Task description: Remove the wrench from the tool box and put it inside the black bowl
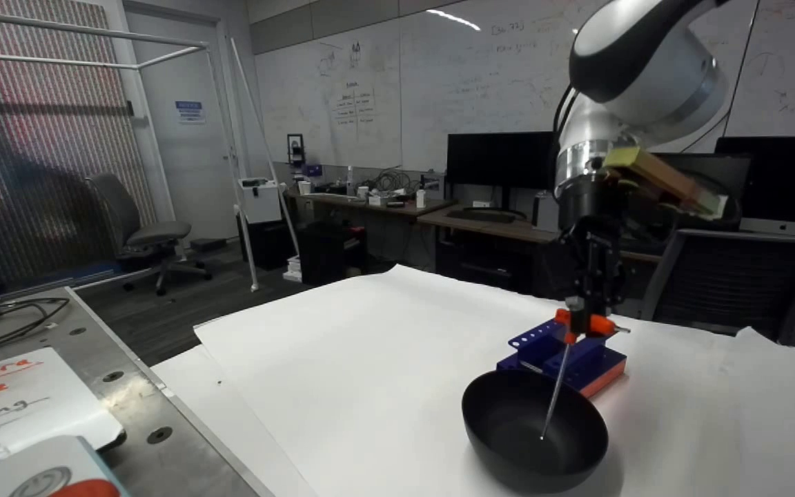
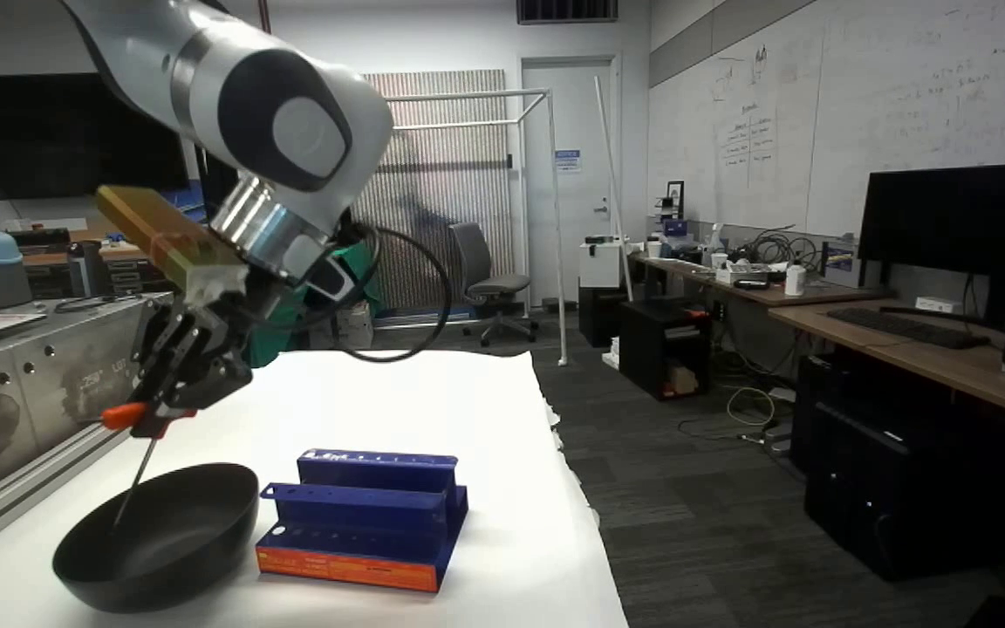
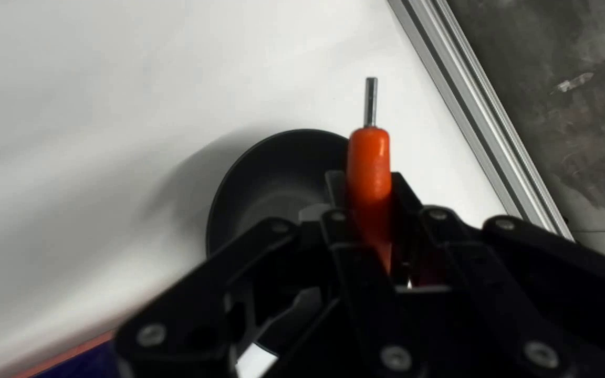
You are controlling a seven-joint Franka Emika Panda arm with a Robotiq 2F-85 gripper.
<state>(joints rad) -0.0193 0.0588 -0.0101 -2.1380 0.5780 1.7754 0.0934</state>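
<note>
1. In an exterior view, can see the gripper (image 1: 581, 322) clamped on the orange-red handle of the wrench (image 1: 557, 386), above the black bowl (image 1: 508, 431). Can follow the thin shaft toward 7 o'clock, ending within the bowl's rim. Cannot tell about contact between tip and bowl floor.
2. In an exterior view, can place the tool box (image 2: 363, 532) at 3 o'clock from the black bowl, just beside it on a white sheet (image 2: 529, 558), with the wrench fully out of the box.
3. In the wrist view, can count 2 fingers (image 3: 403, 197) pressed against the handle, with its metal stub toward 12 o'clock. Can see the black bowl beyond, toward 8 o'clock, partly hidden, plus a metal rail (image 3: 477, 107) from 1 to 3 o'clock.
</note>
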